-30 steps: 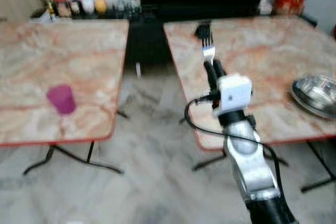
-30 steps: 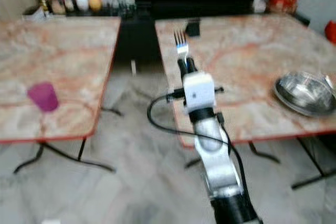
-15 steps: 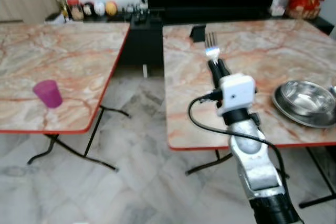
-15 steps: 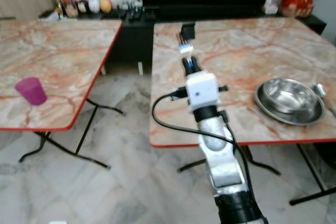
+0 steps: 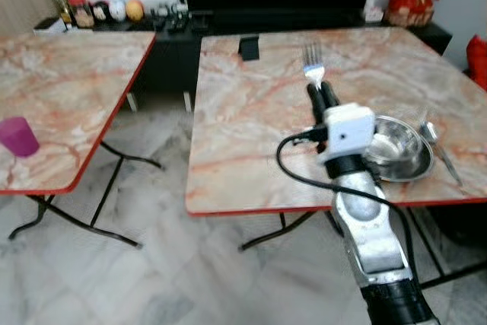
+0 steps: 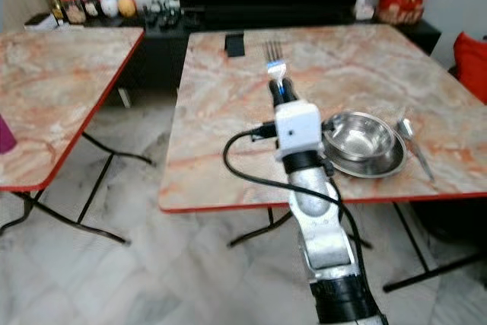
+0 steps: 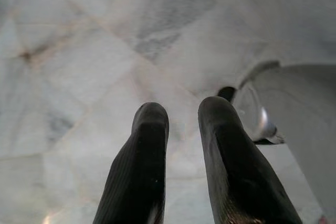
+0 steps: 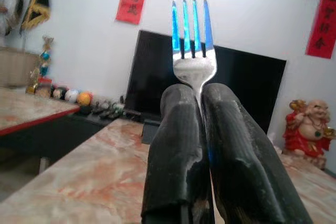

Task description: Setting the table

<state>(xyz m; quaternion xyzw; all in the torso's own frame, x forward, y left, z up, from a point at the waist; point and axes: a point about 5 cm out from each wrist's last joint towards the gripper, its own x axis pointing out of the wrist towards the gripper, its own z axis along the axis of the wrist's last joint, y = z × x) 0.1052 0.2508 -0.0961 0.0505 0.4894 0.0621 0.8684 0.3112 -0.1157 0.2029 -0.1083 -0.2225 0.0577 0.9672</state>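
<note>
Right claw raised over the near half of the right-hand marble bench, fingers pressed together on the handle of a fork. Fork nearer level than upright, tines pointing forward and slightly up, handle hidden between the fingers. In the right wrist view the tines stand clear above the fingertips.

Steel bowl sits on a steel plate near the bench's front red edge, just right of the wrist; arm and camera housing cover its left rim. Spoon lies just beside the plate on the right, apart from it. Small dark object at the bench's far edge, too small to identify.

Open floor gap between this bench and the left bench. Purple cup near the left bench's front edge, partly cut off by the frame.

Left claw hangs over tiled floor, fingers slightly apart, nothing between them. A pale curved shape beside it is not identifiable.
</note>
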